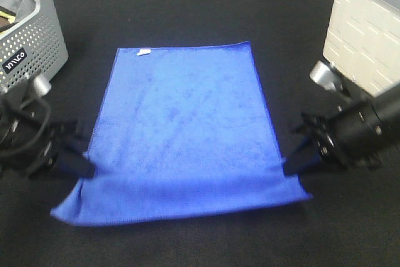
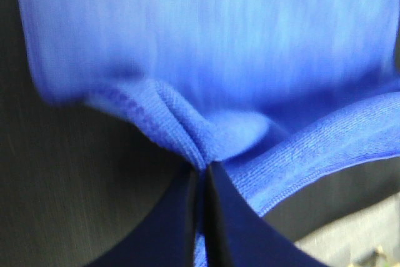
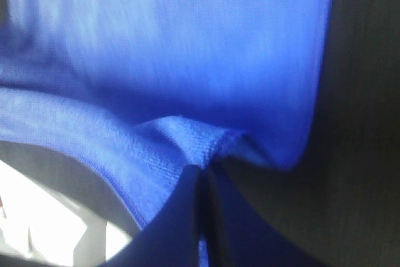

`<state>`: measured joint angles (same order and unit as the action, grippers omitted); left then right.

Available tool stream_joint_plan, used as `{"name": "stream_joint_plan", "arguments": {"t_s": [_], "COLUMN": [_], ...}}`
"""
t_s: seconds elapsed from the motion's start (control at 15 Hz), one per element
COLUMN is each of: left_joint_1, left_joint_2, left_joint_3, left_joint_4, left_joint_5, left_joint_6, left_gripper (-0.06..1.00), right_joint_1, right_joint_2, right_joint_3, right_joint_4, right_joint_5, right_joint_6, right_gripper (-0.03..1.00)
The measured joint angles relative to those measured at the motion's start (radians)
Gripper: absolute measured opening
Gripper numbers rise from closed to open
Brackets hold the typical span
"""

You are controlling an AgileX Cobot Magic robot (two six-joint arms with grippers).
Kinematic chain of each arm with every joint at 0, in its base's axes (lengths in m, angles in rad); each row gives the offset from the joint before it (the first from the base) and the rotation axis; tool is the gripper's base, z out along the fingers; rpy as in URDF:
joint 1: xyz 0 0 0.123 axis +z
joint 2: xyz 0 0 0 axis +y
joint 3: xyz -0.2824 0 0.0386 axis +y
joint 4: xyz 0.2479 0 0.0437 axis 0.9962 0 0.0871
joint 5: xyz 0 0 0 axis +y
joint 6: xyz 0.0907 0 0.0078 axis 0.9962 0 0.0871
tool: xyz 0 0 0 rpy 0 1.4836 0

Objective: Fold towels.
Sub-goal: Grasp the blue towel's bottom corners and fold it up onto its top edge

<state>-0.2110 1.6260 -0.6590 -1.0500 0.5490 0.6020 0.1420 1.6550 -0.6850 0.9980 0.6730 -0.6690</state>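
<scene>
A blue towel (image 1: 184, 129) lies spread on the black table with a small white tag (image 1: 143, 52) at its far left corner. My left gripper (image 1: 87, 170) is shut on the towel's left edge near the front; the left wrist view shows the cloth (image 2: 206, 136) pinched and bunched between the closed fingers (image 2: 172, 229). My right gripper (image 1: 289, 167) is shut on the right edge near the front; the right wrist view shows the cloth (image 3: 187, 142) pinched the same way. The front strip of the towel sags below both grips.
A grey perforated basket (image 1: 37, 42) holding cloth stands at the back left. A white basket stands at the back right. The black tabletop (image 1: 200, 4) extends behind the towel.
</scene>
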Motion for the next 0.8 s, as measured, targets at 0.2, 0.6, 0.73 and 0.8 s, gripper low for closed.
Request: {"name": "stream_joint_plan", "arguments": {"t_s": [0.2, 0.6, 0.73, 0.8], "left_joint_1": [0.088, 0.117, 0.117, 0.117], "left_joint_2": [0.175, 0.489, 0.590, 0.632], "left_joint_3": [-0.279, -0.827, -1.019, -1.085], "left_joint_4": [0.105, 0.120, 0.123, 0.123], "left_joint_5": [0.014, 0.063, 0.060, 0.053], "left_joint_6": [-0.090, -0.151, -0.163, -0.163], "left_gripper": [0.01, 0.01, 0.01, 0.01], "right_joint_1": [0.000, -0.001, -0.016, -0.033], "right_joint_2": [0.163, 0.516, 0.612, 0.683], "right_joint_3": [-0.336, -1.030, -1.210, -1.319], "right_joint_4": [-0.116, -0.323, -0.348, -0.352], "right_joint_5": [0.037, 0.154, 0.172, 0.188], "right_joint_6": [0.133, 0.369, 0.411, 0.415], "right_gripper": [0.00, 0.00, 0.00, 0.00]}}
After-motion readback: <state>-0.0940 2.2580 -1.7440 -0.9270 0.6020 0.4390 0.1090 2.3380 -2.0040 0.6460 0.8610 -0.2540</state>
